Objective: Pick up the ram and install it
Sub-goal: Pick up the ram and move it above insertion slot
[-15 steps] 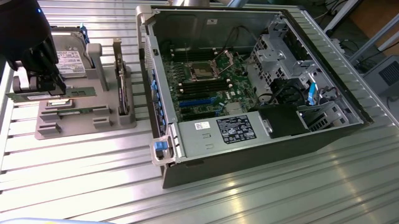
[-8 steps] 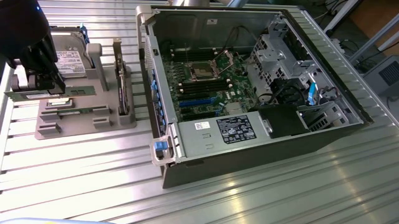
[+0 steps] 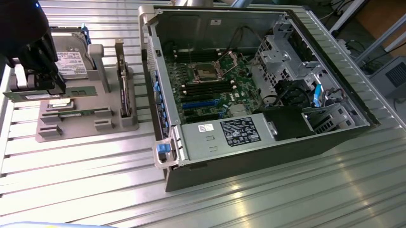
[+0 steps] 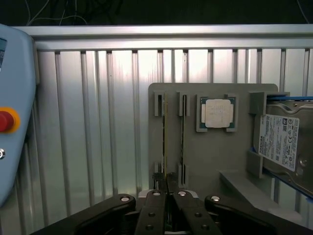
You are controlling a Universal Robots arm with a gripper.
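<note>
Ram, a long thin green stick, hangs level in the pincer at the exterior view's left. It is clear of the grey holder and raised above the holder's near side. The pincer is drawn narrow and clamps the stick across its thin faces near the middle, so both ends stick out past the fingers. In the wrist view the two black fingers stand almost together, with a slim sliver between them.

The holder lies flat on the ribbed metal desk. A second stick sits low in one of its slots, farther from the camera than the held one. A hard drive stands in the far end of the holder. A dark expansion card stands upright on edge along the side nearest the computer. A square silver processor chip rests in its own pocket between the slots and the drive.

Just beside the holder, toward the exterior view's right, an open computer case lies on its side. Inside it the green motherboard faces up, with the processor socket near the middle and dark memory slots just beside it. A grey power supply fills the near end of the case.

A pale blue pendant with a red button shows at the edge of the wrist view, well apart from the holder.
</note>
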